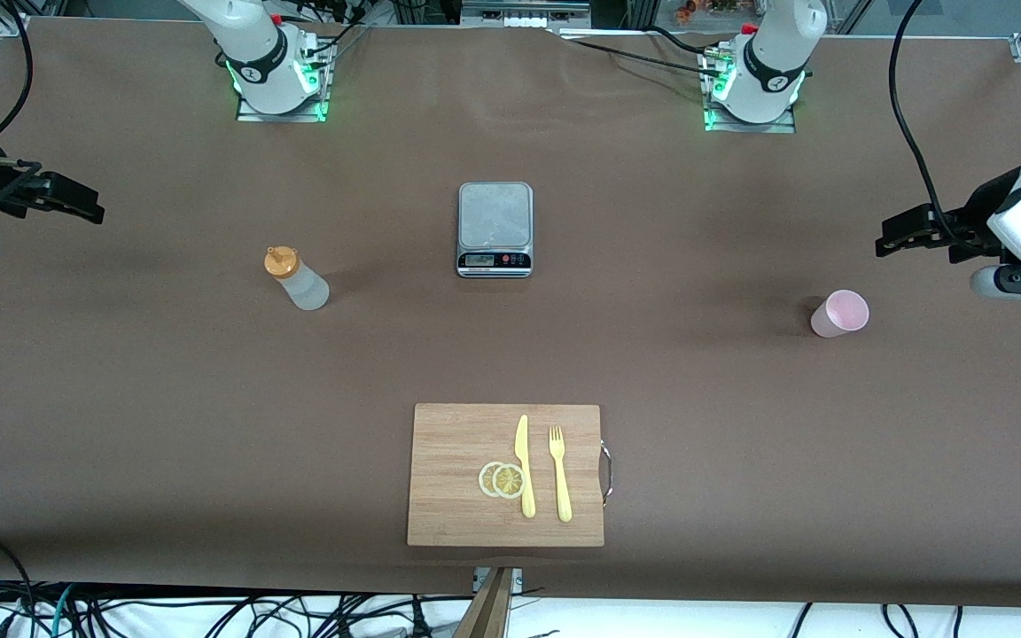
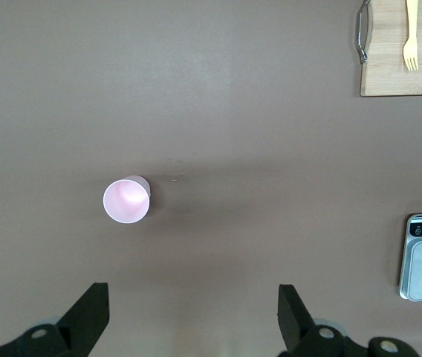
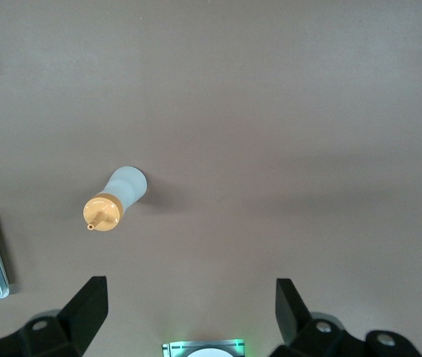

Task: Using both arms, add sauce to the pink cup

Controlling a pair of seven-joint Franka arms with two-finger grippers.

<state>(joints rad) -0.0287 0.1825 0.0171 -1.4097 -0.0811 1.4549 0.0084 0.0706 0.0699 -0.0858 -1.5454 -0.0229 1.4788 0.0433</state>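
Note:
The sauce bottle (image 1: 296, 279), whitish with an orange nozzle cap, stands on the brown table toward the right arm's end. It also shows in the right wrist view (image 3: 114, 199). The pink cup (image 1: 839, 313) stands upright toward the left arm's end and shows in the left wrist view (image 2: 126, 201). My right gripper (image 1: 85, 206) (image 3: 189, 309) hangs open and empty high over the table's edge at its own end, apart from the bottle. My left gripper (image 1: 890, 241) hangs open and empty above the table beside the cup (image 2: 192, 312).
A grey kitchen scale (image 1: 494, 229) sits mid-table between bottle and cup. A wooden cutting board (image 1: 448, 443) lies nearer the front camera with a yellow knife (image 1: 524, 465), a yellow fork (image 1: 560, 474) and two lemon slices (image 1: 502, 479) on it.

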